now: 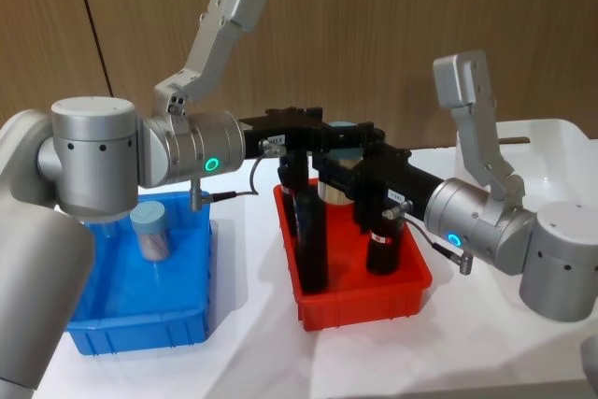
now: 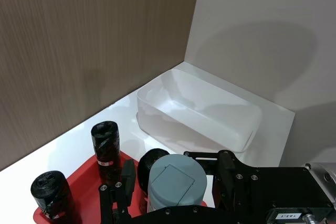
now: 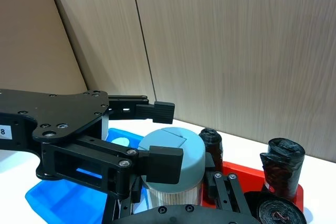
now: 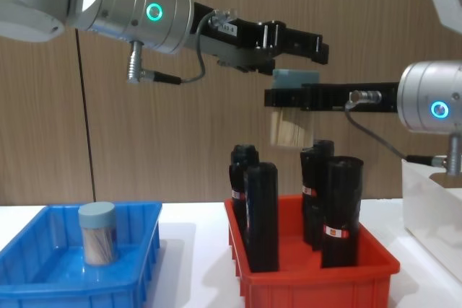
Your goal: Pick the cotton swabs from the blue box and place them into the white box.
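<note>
One jar of cotton swabs (image 4: 292, 117), clear with a grey-blue lid (image 3: 176, 148), hangs above the red tray. My right gripper (image 4: 278, 99) comes in from the right and is shut on the jar's body just below the lid. My left gripper (image 1: 344, 128) reaches in from the left just above the lid. It is open, its pads (image 3: 163, 162) above the lid, not beside it. A second jar of cotton swabs (image 1: 152, 234) stands upright in the blue box (image 1: 140, 324) at the left. The white box (image 2: 199, 109) stands at the far right with nothing showing inside it.
The red tray (image 1: 364, 306) sits mid-table directly under both grippers and holds several upright rolls of black plastic bags with red-white labels. A wood-panelled wall runs behind the table. White tabletop lies bare between the red tray and the white box (image 4: 426, 200).
</note>
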{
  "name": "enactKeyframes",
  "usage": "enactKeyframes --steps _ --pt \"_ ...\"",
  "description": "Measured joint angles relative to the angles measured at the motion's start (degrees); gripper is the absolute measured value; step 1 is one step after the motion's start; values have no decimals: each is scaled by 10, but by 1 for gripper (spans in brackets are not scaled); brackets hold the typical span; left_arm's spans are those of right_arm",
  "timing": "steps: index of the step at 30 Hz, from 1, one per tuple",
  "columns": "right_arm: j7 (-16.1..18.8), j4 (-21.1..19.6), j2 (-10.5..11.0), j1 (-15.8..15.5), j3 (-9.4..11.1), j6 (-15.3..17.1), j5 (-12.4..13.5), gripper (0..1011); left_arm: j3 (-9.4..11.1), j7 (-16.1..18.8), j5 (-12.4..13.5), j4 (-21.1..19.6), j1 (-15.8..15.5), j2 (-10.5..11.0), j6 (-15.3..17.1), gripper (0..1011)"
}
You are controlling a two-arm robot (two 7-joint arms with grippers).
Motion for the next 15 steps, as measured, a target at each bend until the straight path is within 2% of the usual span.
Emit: enactKeyframes --steps 15 --pt "-14 7 6 -6 2 -9 4 675 0 0 0 0 0 0 0 1004"
